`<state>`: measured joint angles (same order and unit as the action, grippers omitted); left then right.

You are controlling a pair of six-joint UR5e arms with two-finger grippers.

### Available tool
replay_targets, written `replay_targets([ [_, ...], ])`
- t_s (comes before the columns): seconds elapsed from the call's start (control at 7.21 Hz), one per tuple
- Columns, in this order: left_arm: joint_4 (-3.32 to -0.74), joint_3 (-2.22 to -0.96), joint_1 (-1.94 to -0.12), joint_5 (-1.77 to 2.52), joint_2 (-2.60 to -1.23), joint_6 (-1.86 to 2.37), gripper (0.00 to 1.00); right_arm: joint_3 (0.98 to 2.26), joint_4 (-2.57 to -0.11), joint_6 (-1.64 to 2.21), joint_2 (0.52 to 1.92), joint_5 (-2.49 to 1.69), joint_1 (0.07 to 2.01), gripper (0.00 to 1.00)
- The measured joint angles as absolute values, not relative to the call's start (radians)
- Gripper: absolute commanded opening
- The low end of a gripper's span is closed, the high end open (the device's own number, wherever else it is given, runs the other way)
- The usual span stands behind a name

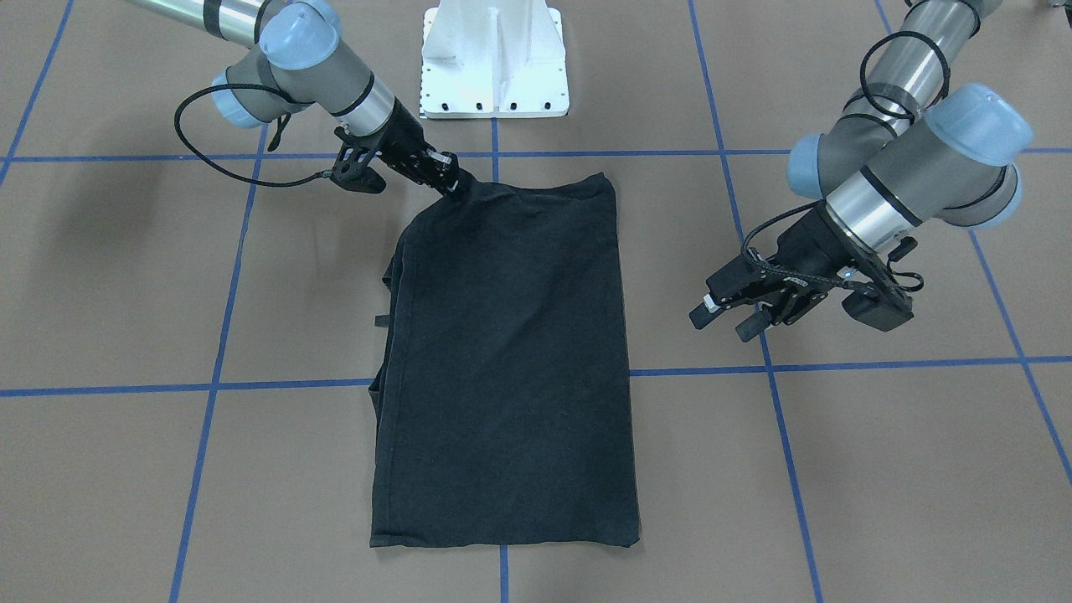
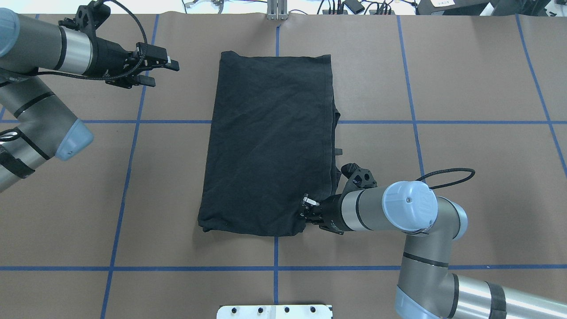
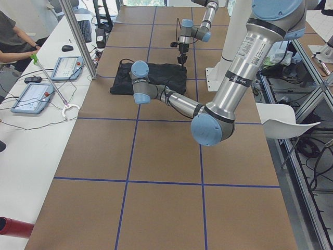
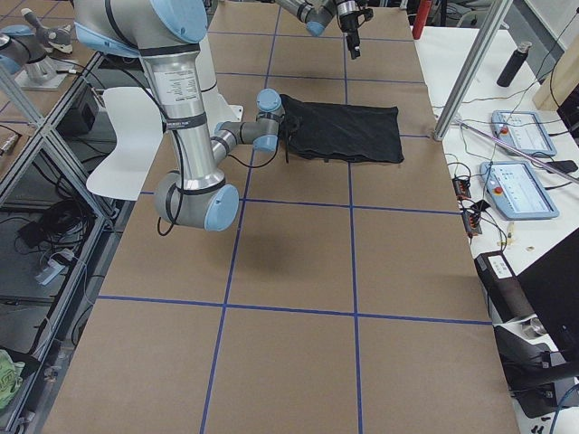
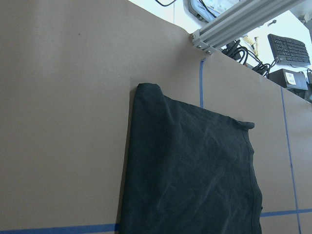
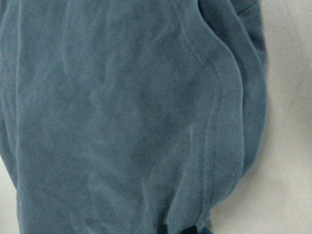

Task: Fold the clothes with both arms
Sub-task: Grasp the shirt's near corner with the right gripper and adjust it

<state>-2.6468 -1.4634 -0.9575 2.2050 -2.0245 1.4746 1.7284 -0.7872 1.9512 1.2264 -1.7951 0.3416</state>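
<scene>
**Item: shirt** (image 2: 270, 146). Black, lying flat on the desk (image 2: 465, 88) across the centre tape line. It is already a long narrow rectangle, and stacked layer edges show along the side nearest the right arm. No logo is visible.

**Item: right gripper** (image 2: 305, 208). At the shirt's corner nearest the robot, on the right-arm side. The jaws are slightly apart and opening at the cloth, which rises to a small peak at the tip in the front-facing view. The wrist view is filled with fabric.

**Item: left gripper** (image 2: 161, 71). Over bare desk, well apart from the shirt and level with its far half. The jaws are spread and hold nothing. Its wrist camera looks across at the shirt's far corners.

**Item: base plate** (image 1: 494, 59). White and bolted, just beyond the shirt's near edge.

**Step in hand (judged):** the lengthwise folds look finished. The crosswise fold appears to be starting, with only the right jaws at a near corner, and opening.

**Next move (judged):** the left gripper must come to the other near corner (image 2: 203, 223) and pinch through all the layers. Both arms would then lift evenly and carry the near edge over to the far edge. Lifting on one side alone would likely skew or unfold the stack.
</scene>
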Motion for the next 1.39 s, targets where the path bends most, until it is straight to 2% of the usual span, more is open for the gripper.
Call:
replay_targets([
  [0.83, -2.646, -1.463, -0.957, 2.209, -2.023, 1.48, 1.0, 1.702, -0.789, 1.946, 1.229, -1.782, 0.309, 0.98],
  [0.97, -2.646, -1.463, -0.958, 2.209, -2.022, 1.48, 1.0, 1.696, -0.789, 1.946, 1.227, -1.781, 0.307, 0.84],
  [1.25, -2.646, -1.463, -0.959, 2.209, -2.022, 1.48, 1.0, 1.689, -0.788, 1.952, 1.222, -1.781, 0.307, 0.22],
  [1.39, -2.646, -1.463, -0.959, 2.209, -2.022, 1.48, 1.0, 1.688, -0.788, 1.955, 1.221, -1.781, 0.307, 0.01],
])
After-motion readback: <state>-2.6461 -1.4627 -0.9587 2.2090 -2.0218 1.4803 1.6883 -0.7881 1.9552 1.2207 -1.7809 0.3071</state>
